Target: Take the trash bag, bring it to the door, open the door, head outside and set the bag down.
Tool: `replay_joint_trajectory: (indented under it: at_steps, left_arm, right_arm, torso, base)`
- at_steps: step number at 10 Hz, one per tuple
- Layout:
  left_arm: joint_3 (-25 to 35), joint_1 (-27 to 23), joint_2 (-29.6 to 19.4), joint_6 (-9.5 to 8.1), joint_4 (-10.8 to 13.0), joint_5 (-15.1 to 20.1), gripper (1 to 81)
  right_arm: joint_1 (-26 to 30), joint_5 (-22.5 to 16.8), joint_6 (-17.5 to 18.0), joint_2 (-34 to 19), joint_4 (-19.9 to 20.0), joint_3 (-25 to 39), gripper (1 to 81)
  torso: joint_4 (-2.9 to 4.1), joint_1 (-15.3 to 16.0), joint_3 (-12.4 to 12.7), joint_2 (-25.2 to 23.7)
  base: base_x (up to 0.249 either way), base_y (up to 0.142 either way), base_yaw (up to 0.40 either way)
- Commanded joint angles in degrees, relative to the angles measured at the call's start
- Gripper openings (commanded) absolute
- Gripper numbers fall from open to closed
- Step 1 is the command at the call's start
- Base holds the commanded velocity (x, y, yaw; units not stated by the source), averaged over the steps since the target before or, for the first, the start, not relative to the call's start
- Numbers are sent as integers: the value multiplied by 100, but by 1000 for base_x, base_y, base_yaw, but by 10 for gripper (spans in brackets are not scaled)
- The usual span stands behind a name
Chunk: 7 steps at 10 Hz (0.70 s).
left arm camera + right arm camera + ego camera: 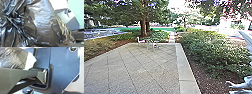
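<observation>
listing one dark trash bag (pixel 43 25), bulging, contents hidden, near the left wrist; jaws, left and right: cannot tell whether apart or together. outdoors: one paved patio (pixel 136 75), shrubs (pixel 209 47) alongside.

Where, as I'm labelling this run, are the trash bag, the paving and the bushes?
Trash bag (pixel 42 23): left wrist view, smooth bulging side.
Paving (pixel 138 75): head view, a near slab.
Bushes (pixel 214 50): head view, leafy middle.

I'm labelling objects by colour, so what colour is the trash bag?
The trash bag is black with silvery glare, seen best in the left wrist view.
</observation>
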Motion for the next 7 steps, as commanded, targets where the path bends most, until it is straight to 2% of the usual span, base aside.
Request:
replay_joint_trajectory:
  at_steps: [1, 3, 4, 5, 6, 7]
  left_arm:
    - [18, -266, -10, 46, -15, 289, 10]
    - [18, -266, -1, 46, -15, 289, 10]
    - [26, -266, -27, 46, -15, 289, 10]
    - [147, -266, -88, 37, -15, 281, 10]
    - [404, -293, -203, 28, -15, 289, 10]
    - [719, -319, -378, 20, -15, 289, 10]
  right_arm:
    - [207, -323, -28, 58, -36, 65, 811]
    - [216, -323, -28, 67, -36, 65, 811]
    - [225, -332, -28, 58, -36, 65, 811]
    - [225, -349, -37, 58, -36, 65, 811]
    - [216, -349, -45, 40, -54, 65, 811]
    - [207, -341, -45, -3, -36, 134, 811]
  torso:
    - [557, 0, 0, 0]
    - [911, 0, 0, 0]
    - [519, 0, 0, 0]
    - [702, 0, 0, 0]
    - [820, 0, -531, 0]
    - [877, 0, -544, 0]
  base:
    - [0, 0, 0]
    - [0, 0, 0]
    - [0, 0, 0]
    - [0, 0, 0]
    - [0, 0, 0]
    - [0, 0, 0]
